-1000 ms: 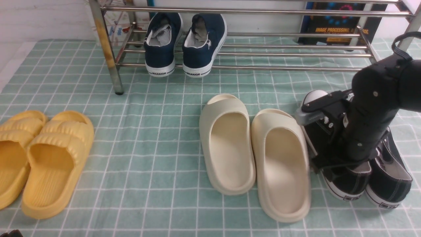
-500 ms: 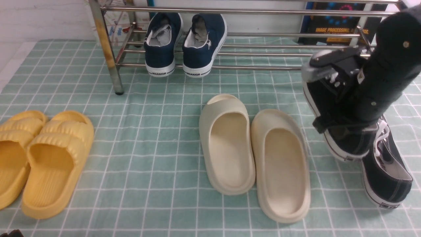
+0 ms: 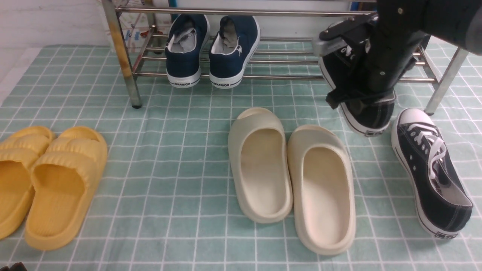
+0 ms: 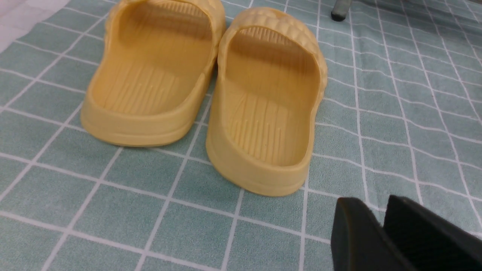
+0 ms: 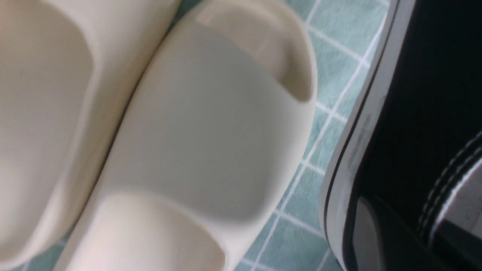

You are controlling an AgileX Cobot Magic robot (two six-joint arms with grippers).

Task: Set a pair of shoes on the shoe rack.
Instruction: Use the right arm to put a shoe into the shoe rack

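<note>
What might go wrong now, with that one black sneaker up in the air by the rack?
The lifted black sneaker hangs heel-down from the right jaws, so it may slip or swing. It is close in front of the shoe rack bars, and its toe or sole might catch on one instead of sliding onto the shelf.

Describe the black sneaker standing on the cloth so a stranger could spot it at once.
Find the steel shoe rack at the back, then its right front leg. Just before that leg, right of the cream slides, stands a black sneaker, toe toward the rack. Unlike its twin, up in the air, it rests on the cloth.
</note>
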